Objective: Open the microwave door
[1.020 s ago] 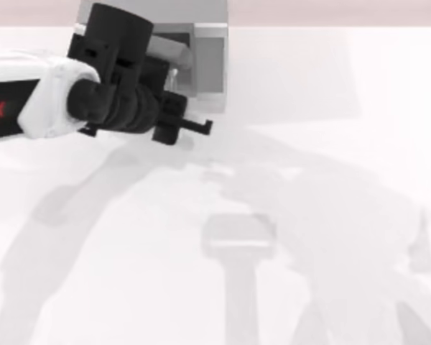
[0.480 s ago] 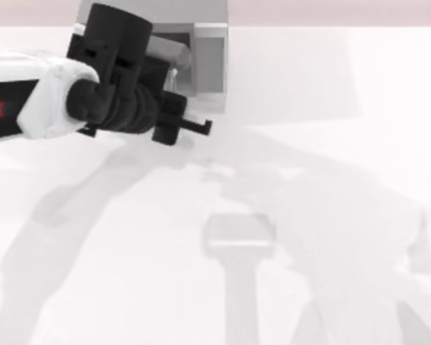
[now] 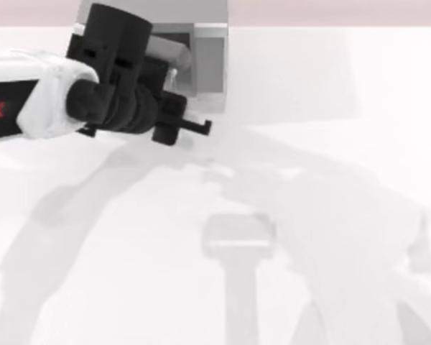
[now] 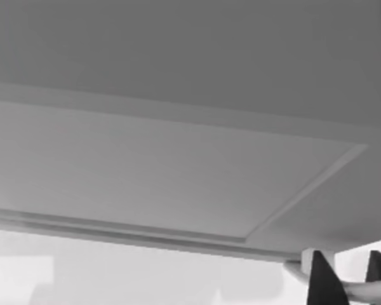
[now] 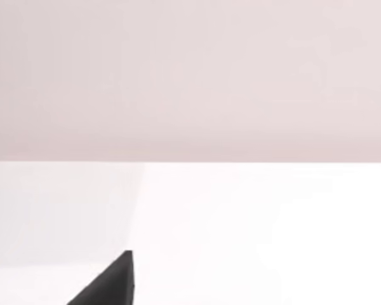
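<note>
The grey microwave point(image 3: 201, 13) stands at the table's back edge, left of the middle. Its door point(image 4: 178, 178), with a large darker window, fills the left wrist view. In the top view my left arm covers most of the door. My left gripper point(image 3: 171, 77) point(image 4: 349, 276) sits at the door's pale bar handle point(image 3: 169, 50) point(image 4: 368, 291) and is shut on it, one dark fingertip point(image 4: 320, 279) on each side of the bar. Of my right gripper point(image 5: 117, 284) only a dark wedge shows, over bare table and facing the back wall.
The narrow grey control panel point(image 3: 210, 65) is on the microwave's right side. The white table point(image 3: 330, 215) carries only arm shadows. A pinkish wall point(image 5: 190, 76) runs behind the table.
My left arm has crept very slightly to the left, still on the handle. Nothing else has moved.
</note>
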You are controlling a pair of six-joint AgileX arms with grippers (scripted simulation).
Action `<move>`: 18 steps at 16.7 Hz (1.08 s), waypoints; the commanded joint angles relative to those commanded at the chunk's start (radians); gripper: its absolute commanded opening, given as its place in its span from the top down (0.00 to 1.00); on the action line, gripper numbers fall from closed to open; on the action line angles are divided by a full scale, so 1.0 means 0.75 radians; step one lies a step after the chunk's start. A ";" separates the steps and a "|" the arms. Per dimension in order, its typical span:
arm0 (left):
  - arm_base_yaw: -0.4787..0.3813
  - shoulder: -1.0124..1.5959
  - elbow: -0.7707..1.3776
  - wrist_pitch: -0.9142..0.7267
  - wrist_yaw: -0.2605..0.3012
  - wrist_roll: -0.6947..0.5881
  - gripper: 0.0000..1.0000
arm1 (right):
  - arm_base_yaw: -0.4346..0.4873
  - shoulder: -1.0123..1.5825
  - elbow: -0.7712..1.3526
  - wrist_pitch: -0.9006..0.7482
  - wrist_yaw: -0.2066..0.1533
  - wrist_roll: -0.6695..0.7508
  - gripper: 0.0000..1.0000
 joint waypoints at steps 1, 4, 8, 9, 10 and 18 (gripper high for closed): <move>0.000 0.000 0.000 0.000 0.000 0.000 1.00 | 0.000 0.000 0.000 0.000 0.000 0.000 0.00; 0.000 0.000 0.000 0.000 0.000 0.000 1.00 | 0.000 0.000 0.000 0.000 0.000 0.000 0.00; 0.003 -0.011 -0.013 -0.001 0.031 0.023 1.00 | 0.000 0.000 0.000 0.000 0.000 0.000 0.00; 0.010 -0.017 -0.020 0.000 0.041 0.037 1.00 | 0.000 0.000 0.000 0.000 0.000 0.000 0.00; 0.017 -0.024 -0.026 0.002 0.051 0.050 1.00 | 0.000 0.000 0.000 0.000 0.000 0.000 0.00; 0.042 -0.044 -0.054 0.003 0.089 0.104 1.00 | 0.000 0.000 0.000 0.000 0.000 0.000 0.00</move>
